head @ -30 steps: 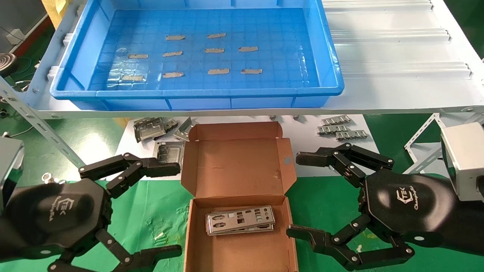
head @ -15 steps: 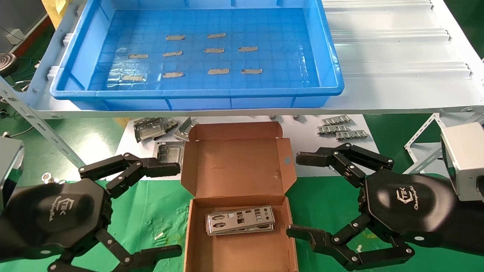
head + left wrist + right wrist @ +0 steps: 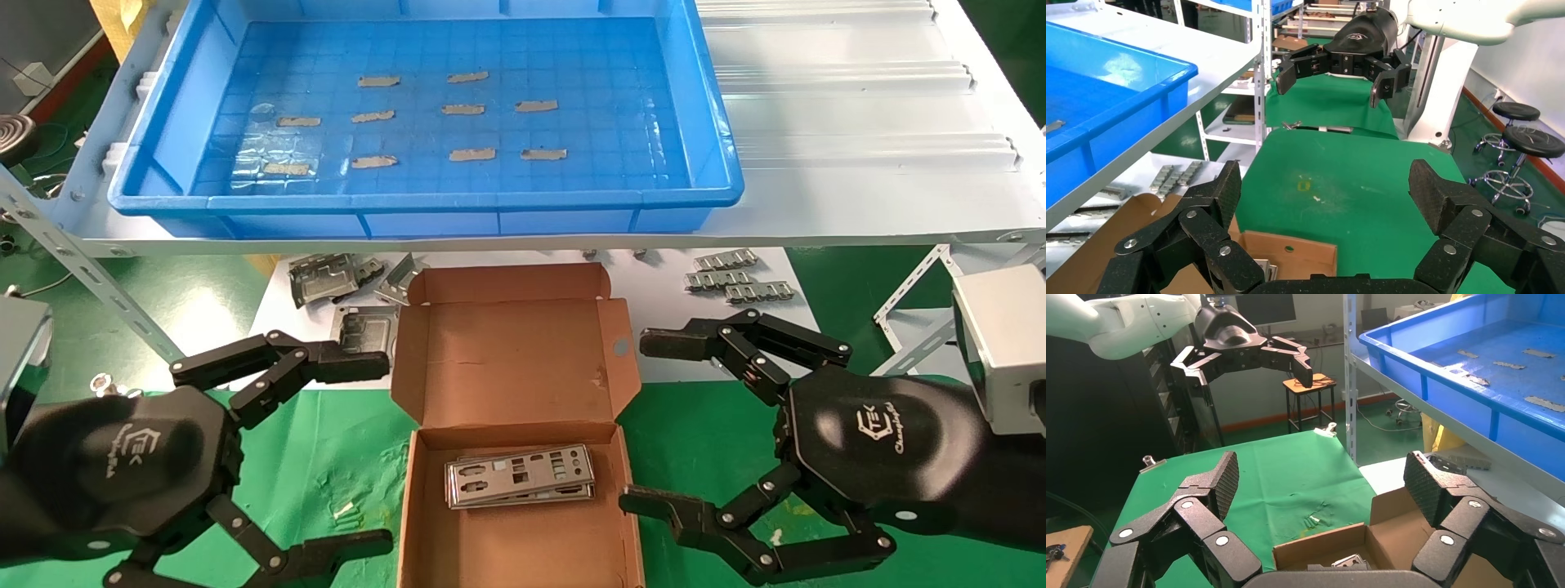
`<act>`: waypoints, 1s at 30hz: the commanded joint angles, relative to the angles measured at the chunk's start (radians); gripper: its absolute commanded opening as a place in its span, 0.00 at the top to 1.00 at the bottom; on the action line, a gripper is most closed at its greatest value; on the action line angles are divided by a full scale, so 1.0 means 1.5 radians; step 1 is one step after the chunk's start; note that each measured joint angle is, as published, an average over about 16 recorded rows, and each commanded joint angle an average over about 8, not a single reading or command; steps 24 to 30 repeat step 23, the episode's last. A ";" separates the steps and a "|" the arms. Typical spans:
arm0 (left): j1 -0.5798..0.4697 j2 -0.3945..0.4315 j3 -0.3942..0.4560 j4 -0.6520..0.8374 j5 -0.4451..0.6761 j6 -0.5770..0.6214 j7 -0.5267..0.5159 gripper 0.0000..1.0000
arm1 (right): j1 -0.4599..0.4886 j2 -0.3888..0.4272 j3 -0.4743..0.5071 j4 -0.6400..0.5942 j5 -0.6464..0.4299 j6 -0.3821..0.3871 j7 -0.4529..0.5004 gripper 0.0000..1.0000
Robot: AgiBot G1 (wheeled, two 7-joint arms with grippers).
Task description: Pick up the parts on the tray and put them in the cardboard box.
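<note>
The thin silver metal plates with port cut-outs lie stacked flat in the small brown cardboard box, lid hinged back so the inside is reachable. The large bright-blue plastic tray above holds only grey tape strips, so the transfer looks complete. Left claw and right claw flank the box over the green tabletop, both spread wide, holding nothing.

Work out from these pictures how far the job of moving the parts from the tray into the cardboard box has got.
Done: thin silver metal plates with port cut-outs lie in the small brown cardboard box. The large bright-blue plastic tray shows only grey tape strips. In hand: nothing; the left gripper and right gripper flank the box, open. Left: apparently nothing.
</note>
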State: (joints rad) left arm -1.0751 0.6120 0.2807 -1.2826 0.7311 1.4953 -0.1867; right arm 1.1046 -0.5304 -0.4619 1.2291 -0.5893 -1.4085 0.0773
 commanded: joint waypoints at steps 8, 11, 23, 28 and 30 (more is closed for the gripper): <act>0.000 0.000 0.000 0.000 0.000 0.000 0.000 0.00 | 0.000 0.000 0.000 0.000 0.000 0.000 0.000 0.00; 0.000 0.000 0.000 0.000 0.000 0.000 0.000 0.00 | 0.000 0.000 0.000 0.000 0.000 0.000 0.000 0.00; 0.000 0.000 0.000 0.000 0.000 0.000 0.000 0.00 | 0.000 0.000 0.000 0.000 0.000 0.000 0.000 0.00; 0.000 0.000 0.000 0.000 0.000 0.000 0.000 0.00 | 0.000 0.000 0.000 0.000 0.000 0.000 0.000 0.00; 0.000 0.000 0.000 0.000 0.000 0.000 0.000 0.00 | 0.000 0.000 0.000 0.000 0.000 0.000 0.000 0.00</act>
